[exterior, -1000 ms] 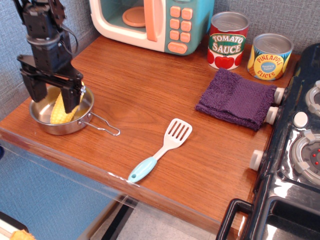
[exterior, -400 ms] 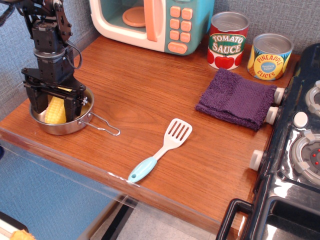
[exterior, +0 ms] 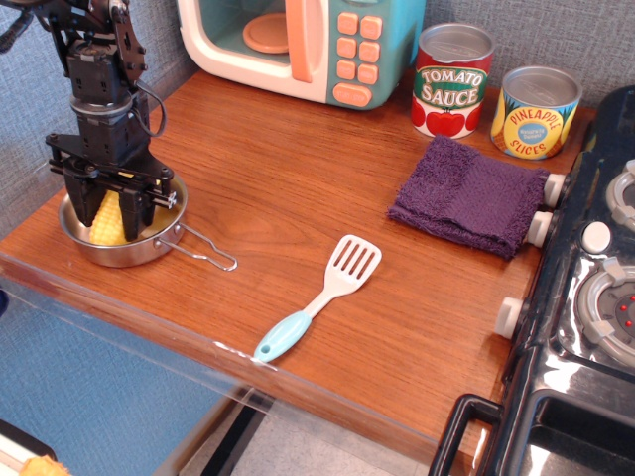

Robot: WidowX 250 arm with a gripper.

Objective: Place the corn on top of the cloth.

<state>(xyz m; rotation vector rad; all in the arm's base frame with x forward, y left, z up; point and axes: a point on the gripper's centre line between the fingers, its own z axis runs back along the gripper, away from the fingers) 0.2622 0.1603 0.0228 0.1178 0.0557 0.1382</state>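
Note:
The pale yellow corn (exterior: 106, 222) lies in a small metal pan (exterior: 151, 249) at the left edge of the wooden counter. My gripper (exterior: 109, 214) reaches straight down into the pan. Its black fingers (exterior: 136, 210) stand one on each side of the corn and press against it, so the gripper is shut on the corn. The corn still rests in the pan. The dark purple cloth (exterior: 466, 195) lies flat far to the right, next to the stove knobs, with nothing on it.
A white spatula with a blue handle (exterior: 322, 297) lies mid-counter between pan and cloth. A tomato sauce can (exterior: 451, 79) and a pineapple can (exterior: 535, 111) stand behind the cloth. A toy microwave (exterior: 308, 45) is at the back. A black stove (exterior: 595, 297) borders the right.
My gripper has come down lower into the pan and its fingers have closed in from wide apart onto the corn. The corn now stands straighter between them.

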